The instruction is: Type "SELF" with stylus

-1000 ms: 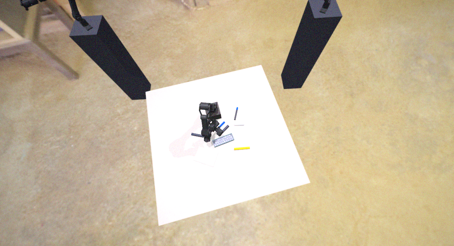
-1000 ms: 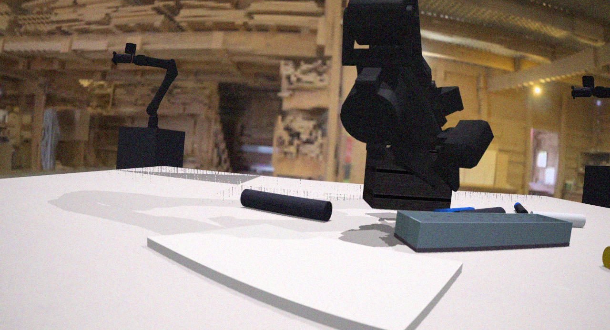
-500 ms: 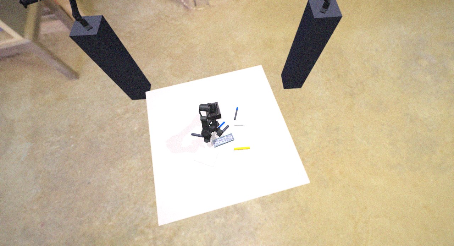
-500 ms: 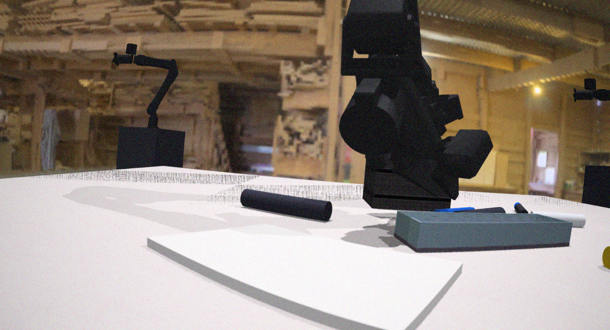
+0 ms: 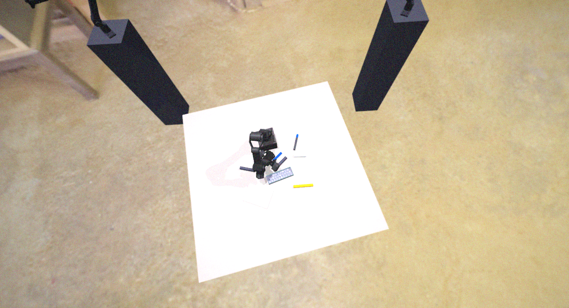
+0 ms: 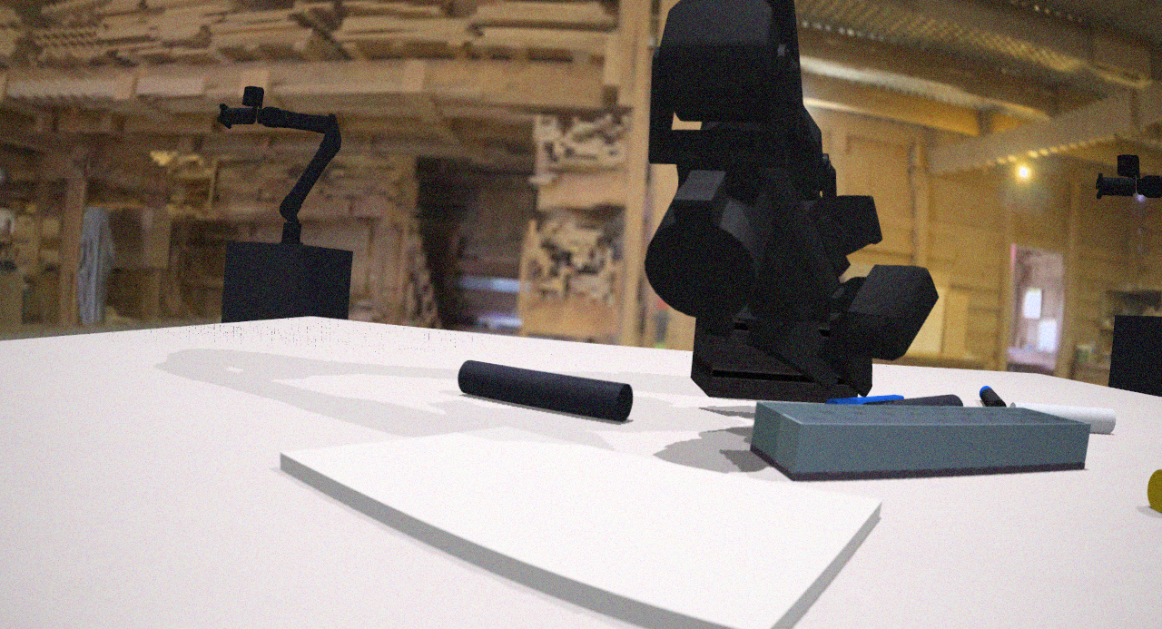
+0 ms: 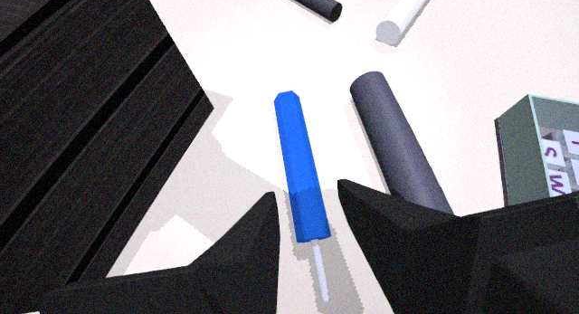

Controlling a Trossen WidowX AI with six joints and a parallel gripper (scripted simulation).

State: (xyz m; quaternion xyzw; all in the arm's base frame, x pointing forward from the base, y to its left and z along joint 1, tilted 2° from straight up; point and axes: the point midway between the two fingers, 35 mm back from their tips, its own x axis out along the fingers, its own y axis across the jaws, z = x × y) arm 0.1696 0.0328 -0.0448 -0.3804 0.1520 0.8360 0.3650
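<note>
The stylus (image 5: pixel 278 155) (image 6: pixel 865 399) (image 7: pixel 299 160) has a blue six-sided body and a thin pale tip. It lies on the table beside the arm's base. In the wrist view my gripper (image 7: pixel 307 194) is partly open, its fingers on either side of the stylus's tip half. The stylus lies below the fingers and neither finger visibly touches it. The exact height gap is hard to tell. The fingertips are hidden in the top and exterior views. The keyboard (image 5: pixel 280 175) (image 6: pixel 934 448) (image 7: pixel 517 169) is a grey-green walled box with lettered keys; the wrist view shows only its corner, with S and W.
A dark grey cylinder (image 5: pixel 282 161) (image 7: pixel 398 137) lies close right of the stylus. A white cylinder (image 7: pixel 403 17), a black marker (image 5: pixel 295 143), a yellow cylinder (image 5: pixel 303 186) and a black cylinder (image 6: pixel 544 390) lie around. A white board (image 6: pixel 568 512) lies flat. The base (image 7: pixel 113 106) stands left.
</note>
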